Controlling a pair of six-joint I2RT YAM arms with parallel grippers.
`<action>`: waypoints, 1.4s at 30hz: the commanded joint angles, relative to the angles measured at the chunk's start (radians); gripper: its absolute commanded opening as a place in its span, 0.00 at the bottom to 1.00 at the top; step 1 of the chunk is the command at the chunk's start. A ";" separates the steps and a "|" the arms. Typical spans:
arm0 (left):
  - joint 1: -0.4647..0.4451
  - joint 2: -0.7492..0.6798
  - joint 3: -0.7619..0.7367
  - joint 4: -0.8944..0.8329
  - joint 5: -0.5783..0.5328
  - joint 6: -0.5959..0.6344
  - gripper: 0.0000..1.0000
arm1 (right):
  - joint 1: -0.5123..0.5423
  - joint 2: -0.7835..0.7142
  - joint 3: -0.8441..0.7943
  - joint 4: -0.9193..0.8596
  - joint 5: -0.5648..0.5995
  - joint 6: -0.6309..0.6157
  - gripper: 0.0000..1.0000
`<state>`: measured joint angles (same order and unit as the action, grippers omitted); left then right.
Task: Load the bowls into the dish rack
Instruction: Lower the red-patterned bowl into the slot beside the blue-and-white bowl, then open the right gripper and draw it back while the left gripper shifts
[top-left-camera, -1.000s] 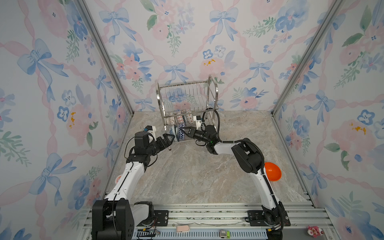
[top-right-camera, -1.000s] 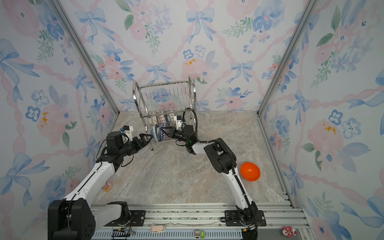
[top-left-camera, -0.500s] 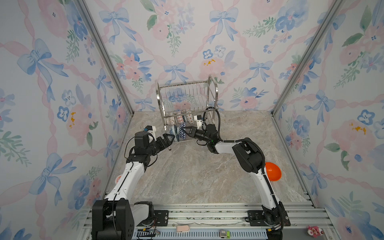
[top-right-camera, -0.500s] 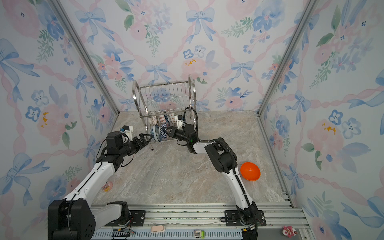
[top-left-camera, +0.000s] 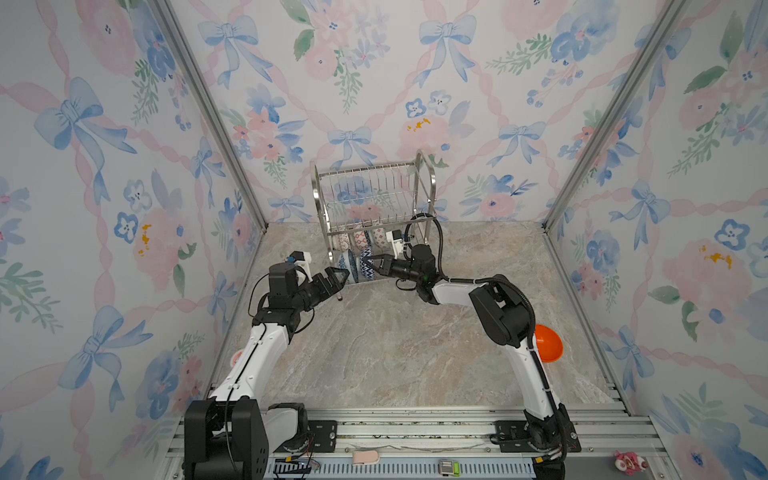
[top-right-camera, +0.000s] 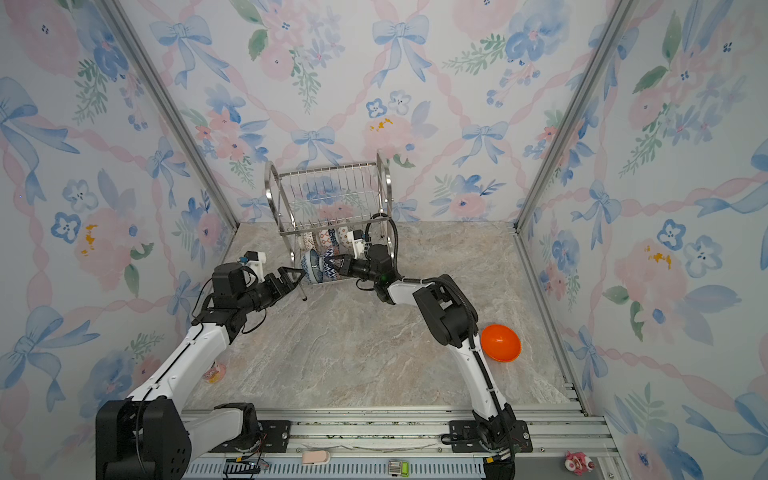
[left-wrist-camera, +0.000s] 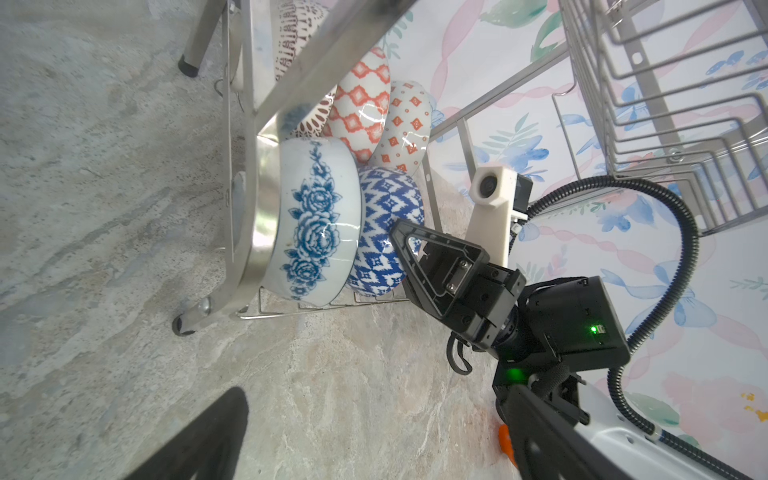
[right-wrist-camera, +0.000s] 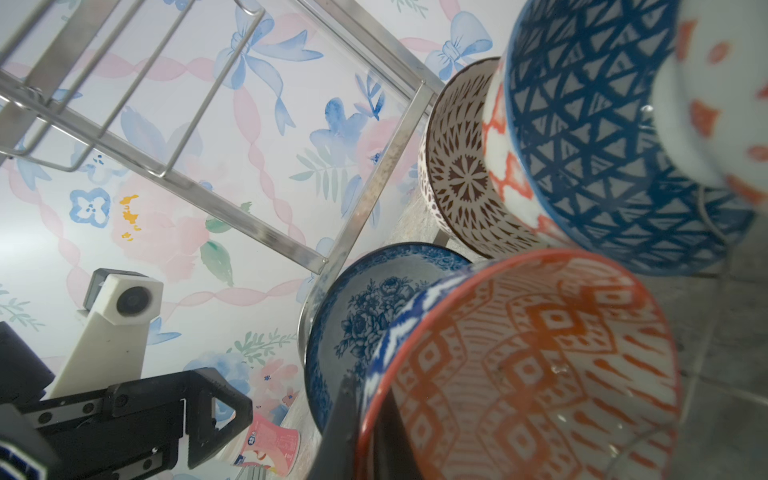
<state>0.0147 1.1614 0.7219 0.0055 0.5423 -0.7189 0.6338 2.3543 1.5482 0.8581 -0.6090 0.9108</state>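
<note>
The change is slight. In both top views the right gripper (top-left-camera: 376, 265), clamped on the rim of the blue zigzag bowl (top-left-camera: 366, 266), sits a touch further right of where it was a second ago. More of that bowl's pattern now shows beside the blue floral bowl (top-left-camera: 347, 263). The right arm's elbow (top-left-camera: 500, 308) also stands marginally further right.

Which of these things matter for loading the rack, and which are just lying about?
Job: rack, racked bowls, zigzag bowl in right gripper, orange bowl.
Lying about: pink toy, pink cup.
</note>
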 joint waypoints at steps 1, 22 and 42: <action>0.006 0.011 -0.001 0.010 0.019 0.006 0.98 | 0.001 -0.003 -0.008 -0.106 -0.016 -0.027 0.06; 0.006 0.013 -0.003 0.012 0.019 0.002 0.98 | 0.010 -0.038 0.022 -0.198 -0.021 -0.082 0.22; 0.006 0.007 -0.012 0.012 0.015 0.005 0.98 | 0.006 -0.194 -0.093 -0.139 0.027 -0.096 0.41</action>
<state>0.0147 1.1625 0.7219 0.0055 0.5442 -0.7193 0.6365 2.2314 1.4693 0.6842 -0.6044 0.8436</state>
